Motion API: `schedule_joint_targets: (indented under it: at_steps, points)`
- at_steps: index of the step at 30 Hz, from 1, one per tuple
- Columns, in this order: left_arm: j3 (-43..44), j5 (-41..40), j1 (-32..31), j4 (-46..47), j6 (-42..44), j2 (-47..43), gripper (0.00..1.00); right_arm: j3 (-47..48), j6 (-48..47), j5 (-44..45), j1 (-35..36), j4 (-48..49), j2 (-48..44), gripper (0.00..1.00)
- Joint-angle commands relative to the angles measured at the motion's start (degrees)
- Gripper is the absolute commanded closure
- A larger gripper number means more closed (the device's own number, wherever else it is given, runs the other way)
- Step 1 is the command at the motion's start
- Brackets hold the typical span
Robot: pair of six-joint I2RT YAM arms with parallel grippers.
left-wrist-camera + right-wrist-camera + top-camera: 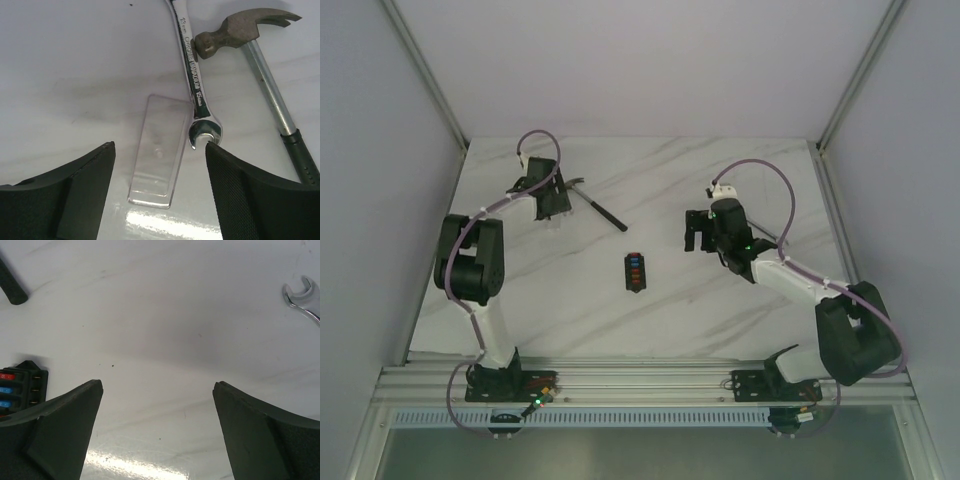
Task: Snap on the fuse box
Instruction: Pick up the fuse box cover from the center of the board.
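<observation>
- Top external view: the fuse box (634, 272) lies mid-table (740, 310), between both arms and apart from each.
- At upper left the left pincer (548, 208) is spread wide and empty. Right of centre, the right pincer (698, 238) is likewise wide and empty.
- Only the left wrist view shows a clear cover (160, 155) lying flat between the fingers, with a wrench (192, 75) against its right edge.
- Step, I judge: fetching the cover. The next move calls for lowering and closing on its long sides, clear of the wrench.
- Right wrist view catches only the fuse box's corner, at lower left.
</observation>
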Motion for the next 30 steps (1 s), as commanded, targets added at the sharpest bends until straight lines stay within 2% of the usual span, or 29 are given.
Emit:
schedule_joint_targets:
  at_steps: [1, 6, 14, 19, 23, 30]
  points:
    - [3.8, 1.5, 0.2, -2.9, 2.5, 3.2, 0.22, -0.2, 0.8, 1.4, -0.4, 3.4, 0.3, 0.0]
    - [4.6, 2.0, 0.3, -4.7, 3.4, 4.7, 0.34, -0.2, 0.9, 1.2, -0.5, 3.4, 0.9, 0.0]
    - [2.8, 3.3, 0.2, -6.8, 3.4, 3.2, 0.6, 0.2, 1.0, 0.5, -0.6, 3.0, 1.7, 0.0]
    - [-1.9, 2.9, -0.7, -7.3, 1.8, -4.6, 0.61, 0.0, 1.2, 0.4, -0.6, 3.0, 1.3, 0.0]
    - [-6.2, 2.8, -4.6, -7.3, -1.7, -11.7, 0.61, -0.3, 1.4, 0.7, -0.6, 2.5, 1.0, 0.0]
    - [-11.1, -0.8, -17.6, -7.3, -12.0, -19.6, 0.62, -2.5, 3.0, 1.1, -0.6, 2.9, -0.2, 0.0]
